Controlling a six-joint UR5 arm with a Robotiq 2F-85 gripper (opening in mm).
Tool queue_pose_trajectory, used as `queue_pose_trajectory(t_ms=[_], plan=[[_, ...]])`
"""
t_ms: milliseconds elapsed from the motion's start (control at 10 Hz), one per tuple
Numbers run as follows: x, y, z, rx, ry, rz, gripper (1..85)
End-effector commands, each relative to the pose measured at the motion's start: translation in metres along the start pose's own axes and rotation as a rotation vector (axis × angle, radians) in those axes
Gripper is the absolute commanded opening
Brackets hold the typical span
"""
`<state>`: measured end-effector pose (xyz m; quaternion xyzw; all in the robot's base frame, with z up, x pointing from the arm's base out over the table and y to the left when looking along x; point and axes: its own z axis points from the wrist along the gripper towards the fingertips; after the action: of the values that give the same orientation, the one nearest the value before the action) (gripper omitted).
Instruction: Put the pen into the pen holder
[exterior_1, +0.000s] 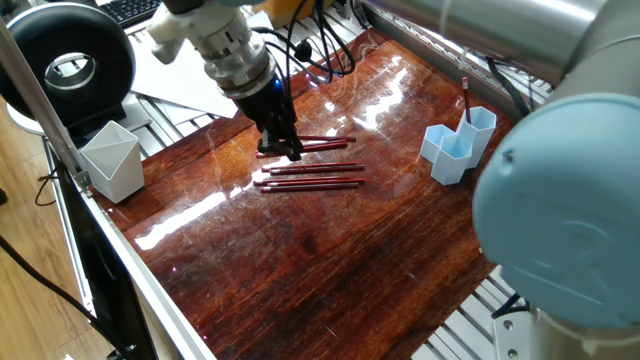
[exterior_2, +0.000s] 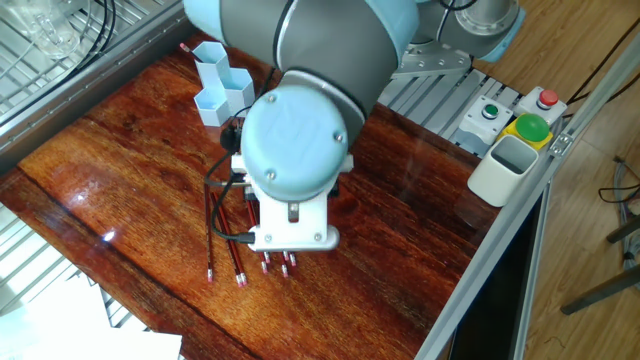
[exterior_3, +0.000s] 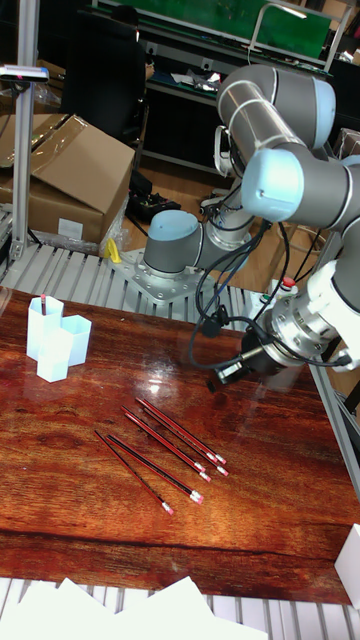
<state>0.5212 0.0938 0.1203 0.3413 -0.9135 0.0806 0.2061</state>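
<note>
Several dark red pens (exterior_1: 312, 176) lie side by side on the wooden table (exterior_1: 330, 260); they also show as pens (exterior_3: 165, 447) in the tall fixed view. In the other fixed view the arm's wrist hides most of the pens (exterior_2: 235, 262). My gripper (exterior_1: 284, 148) hangs low over the left end of the farthest pens, and its black fingers (exterior_3: 224, 377) are too dark to separate. The light blue pen holder (exterior_1: 456, 146) stands at the far right with one pen upright in it; it is also visible as the pen holder (exterior_2: 220, 82) and the pen holder (exterior_3: 55, 338).
A pale grey-white angular cup (exterior_1: 112, 160) stands at the table's left edge, also seen as the cup (exterior_2: 503, 168). A large black ring-shaped spool sits beside it. White paper sheets (exterior_1: 200, 70) lie behind the table. Metal rails (exterior_1: 560, 120) border the far side.
</note>
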Motion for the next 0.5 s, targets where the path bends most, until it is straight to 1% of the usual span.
queue_pose_trajectory(t_ms=[0,100,200,300,400], plan=[[0.021,0.015,-0.003,-0.062,0.084,-0.055,34.0],[0.023,0.018,-0.004,-0.074,0.091,-0.053,34.0],[0.020,0.011,0.000,-0.053,0.088,-0.060,34.3],[-0.009,-0.005,0.026,-0.019,0.062,-0.070,34.7],[-0.029,-0.012,0.043,-0.008,0.059,-0.070,34.7]])
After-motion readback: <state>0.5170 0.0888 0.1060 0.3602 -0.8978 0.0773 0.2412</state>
